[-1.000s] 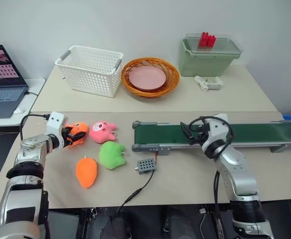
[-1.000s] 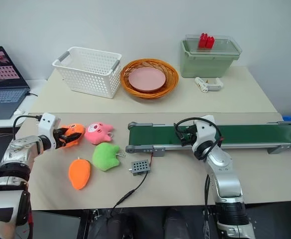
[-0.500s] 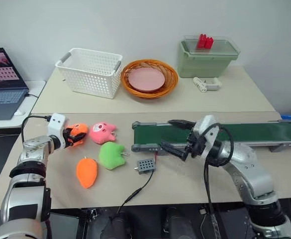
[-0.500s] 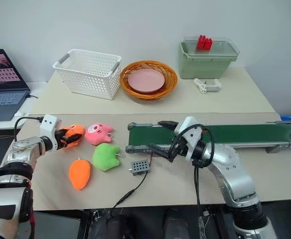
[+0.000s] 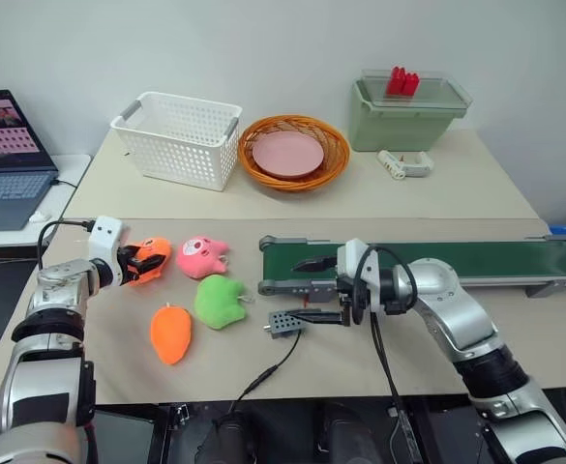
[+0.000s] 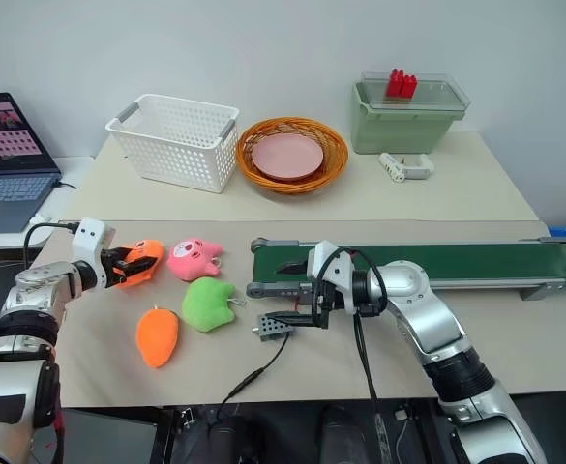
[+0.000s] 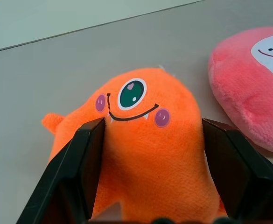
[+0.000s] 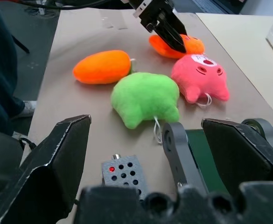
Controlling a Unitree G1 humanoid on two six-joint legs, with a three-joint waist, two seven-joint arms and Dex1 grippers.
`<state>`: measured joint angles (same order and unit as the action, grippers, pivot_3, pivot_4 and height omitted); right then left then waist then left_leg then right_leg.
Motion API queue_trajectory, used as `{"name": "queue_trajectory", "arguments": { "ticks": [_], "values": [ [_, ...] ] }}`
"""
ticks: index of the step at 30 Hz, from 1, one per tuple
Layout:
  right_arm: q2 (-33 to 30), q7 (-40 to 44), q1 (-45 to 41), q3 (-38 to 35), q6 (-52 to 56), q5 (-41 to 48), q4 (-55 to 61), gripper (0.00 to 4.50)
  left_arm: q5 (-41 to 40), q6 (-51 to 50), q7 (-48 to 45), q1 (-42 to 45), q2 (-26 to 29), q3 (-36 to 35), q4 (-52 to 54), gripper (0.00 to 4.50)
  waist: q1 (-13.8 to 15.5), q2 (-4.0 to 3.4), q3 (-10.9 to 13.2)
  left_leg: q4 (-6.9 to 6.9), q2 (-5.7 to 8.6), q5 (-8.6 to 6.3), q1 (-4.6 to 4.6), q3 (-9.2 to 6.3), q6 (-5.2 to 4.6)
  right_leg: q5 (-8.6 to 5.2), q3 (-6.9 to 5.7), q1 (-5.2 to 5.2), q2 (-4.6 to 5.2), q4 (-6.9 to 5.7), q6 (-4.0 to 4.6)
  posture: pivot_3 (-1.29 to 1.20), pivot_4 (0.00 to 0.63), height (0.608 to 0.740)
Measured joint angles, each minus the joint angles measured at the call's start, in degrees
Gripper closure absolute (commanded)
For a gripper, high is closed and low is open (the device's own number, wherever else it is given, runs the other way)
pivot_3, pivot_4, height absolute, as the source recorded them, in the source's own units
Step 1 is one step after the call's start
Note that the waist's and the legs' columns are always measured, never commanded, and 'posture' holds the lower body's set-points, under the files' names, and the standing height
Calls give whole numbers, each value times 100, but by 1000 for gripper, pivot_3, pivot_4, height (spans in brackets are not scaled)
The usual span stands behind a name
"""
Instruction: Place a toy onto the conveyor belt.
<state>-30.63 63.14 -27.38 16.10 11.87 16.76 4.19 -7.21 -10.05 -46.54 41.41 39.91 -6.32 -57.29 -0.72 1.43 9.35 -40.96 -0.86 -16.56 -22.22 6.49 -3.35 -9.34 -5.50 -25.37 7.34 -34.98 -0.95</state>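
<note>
The small round orange plush toy with one green eye [image 7: 145, 154] lies on the beige tabletop [image 5: 379, 208] at the left, just left of a pink plush with a face [image 5: 201, 256]. The left claw [image 5: 145, 263] sits around it, one black finger at each flank and pressed to the plush, gripping it. The right claw [image 5: 312, 289] hangs with its fingers spread wide and empty, at the left end of the long dark green conveyor belt in a grey frame [image 5: 495, 259], well right of the toy.
</note>
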Motion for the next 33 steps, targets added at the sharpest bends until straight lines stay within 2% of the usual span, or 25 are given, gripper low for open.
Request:
{"name": "queue_trajectory", "arguments": {
  "ticks": [6,12,13,19,23,33],
  "values": [
    [164,147,-294,-3,-340,-155,-808,0,189,278,60,177,-83,111,-467,1120,-2,-1,0,0,1,1,6,2,1,1,1,3,0,1,-1,0,150,740],
    [193,179,-341,-78,-398,-196,-833,0,321,496,213,345,-196,150,-839,1120,2,-2,-1,0,2,2,19,1,4,1,2,12,6,1,-1,0,150,740],
    [193,179,-341,-98,-398,-197,-828,0,332,520,237,355,-205,150,-876,1529,1,-2,-1,0,1,2,20,1,4,1,3,12,6,1,-1,0,150,740],
    [193,158,-340,-118,-398,-200,-732,0,360,622,280,414,-233,139,-1017,3345,5,-4,-2,1,2,1,21,1,4,1,3,11,8,0,-1,0,150,740],
    [192,130,-335,-122,-397,-201,-686,0,362,625,282,464,-236,138,-1076,4363,11,-4,-2,1,2,1,21,1,4,1,2,12,10,1,-1,0,150,740],
    [190,11,-273,-130,-397,-212,-639,0,374,770,727,488,-327,34,-1076,4437,23,-5,-3,1,1,1,21,-2,4,1,2,10,11,0,0,0,150,740]
  ]
}}
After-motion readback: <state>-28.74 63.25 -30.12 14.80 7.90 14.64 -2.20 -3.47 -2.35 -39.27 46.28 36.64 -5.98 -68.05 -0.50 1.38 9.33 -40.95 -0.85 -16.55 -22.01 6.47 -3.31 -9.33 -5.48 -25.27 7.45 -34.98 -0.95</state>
